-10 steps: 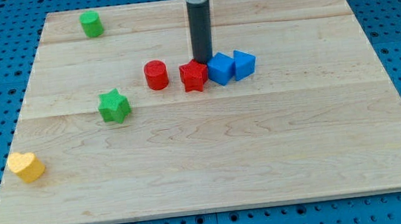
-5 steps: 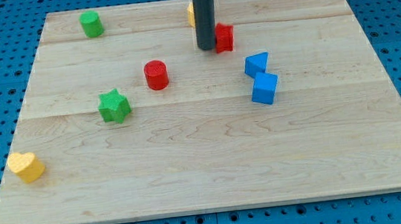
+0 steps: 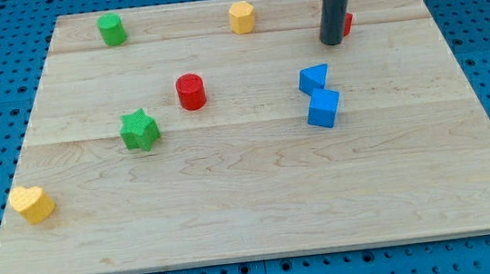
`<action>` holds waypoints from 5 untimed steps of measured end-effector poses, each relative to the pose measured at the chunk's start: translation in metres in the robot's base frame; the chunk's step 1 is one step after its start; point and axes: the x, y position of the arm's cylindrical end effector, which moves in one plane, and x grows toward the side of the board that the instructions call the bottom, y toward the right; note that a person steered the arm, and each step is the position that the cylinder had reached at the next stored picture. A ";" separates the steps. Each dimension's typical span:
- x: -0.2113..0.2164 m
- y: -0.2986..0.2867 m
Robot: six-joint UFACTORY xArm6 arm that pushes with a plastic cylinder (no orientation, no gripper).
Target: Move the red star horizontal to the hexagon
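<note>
My tip (image 3: 333, 42) rests on the board near the view's top right. The red star (image 3: 346, 23) sits right behind the rod, mostly hidden, only its right edge showing. The yellow hexagon (image 3: 242, 17) stands near the view's top edge, to the left of the rod, at about the same height in the view as the red star. The tip touches or nearly touches the star's left side.
A green cylinder (image 3: 110, 29) is at the top left. A red cylinder (image 3: 190, 92) and a green star (image 3: 138, 130) lie left of centre. Two blue blocks (image 3: 314, 79) (image 3: 323, 108) sit below the tip. A yellow heart (image 3: 31, 203) is at the bottom left.
The rod has moved right and slightly up, pushing the red star with it from near the hexagon toward the top right. The hexagon is now uncovered. The other blocks have stayed put over the last half second.
</note>
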 end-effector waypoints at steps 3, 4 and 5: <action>-0.031 0.031; -0.021 0.024; 0.028 -0.008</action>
